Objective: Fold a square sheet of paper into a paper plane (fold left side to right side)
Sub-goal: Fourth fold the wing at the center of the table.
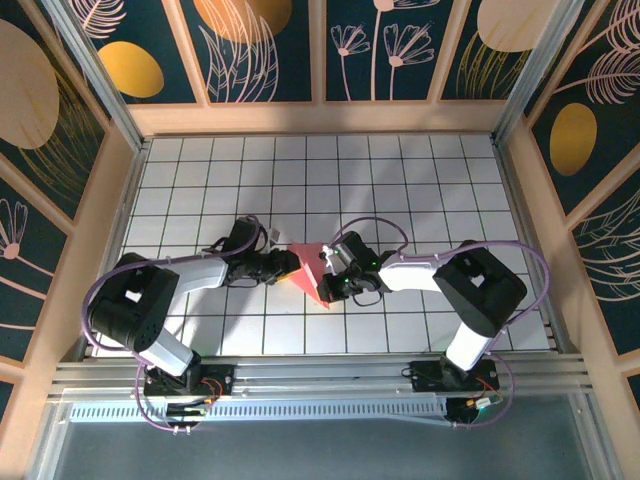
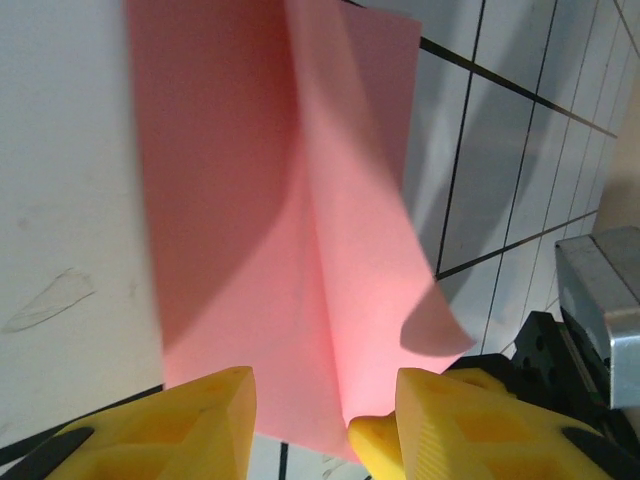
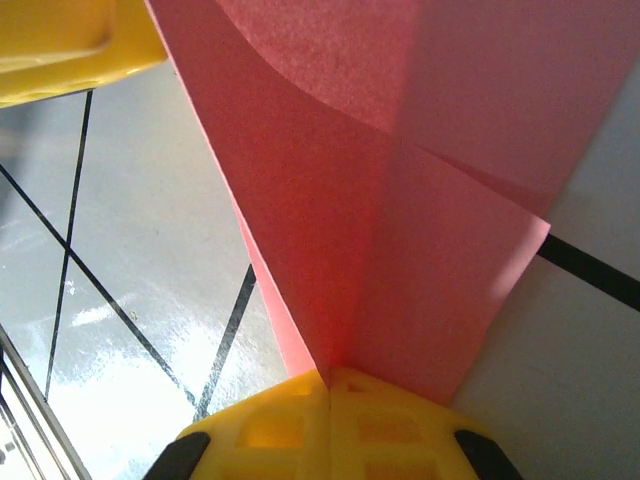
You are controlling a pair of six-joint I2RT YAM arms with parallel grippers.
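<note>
White tiles with dark grout lines cover the tabletop (image 1: 420,180), boxed in by dark blue panels (image 1: 270,40) painted with gold and cream plants. Both arms reach in from the near edge and meet close to the tabletop's middle. The paper (image 1: 310,262) sits between them, partly lifted off the tiles and folded into a pointed, creased shape. The right tool (image 1: 328,283) is closed on the paper. Its wrist view shows the yellow fingers (image 3: 270,430) pressed together, with the paper (image 3: 400,200) coming out of their seam in a sharp crease and layers fanning to either side. The left tool (image 1: 288,264) stands partly spread, its two yellow fingers (image 2: 200,420) apart with the near edge of the paper (image 2: 260,200) in the gap; whether they touch it I cannot tell. In that view the paper has a raised ridge running away from the fingers, and its right flap curls up off the tiles.
</note>
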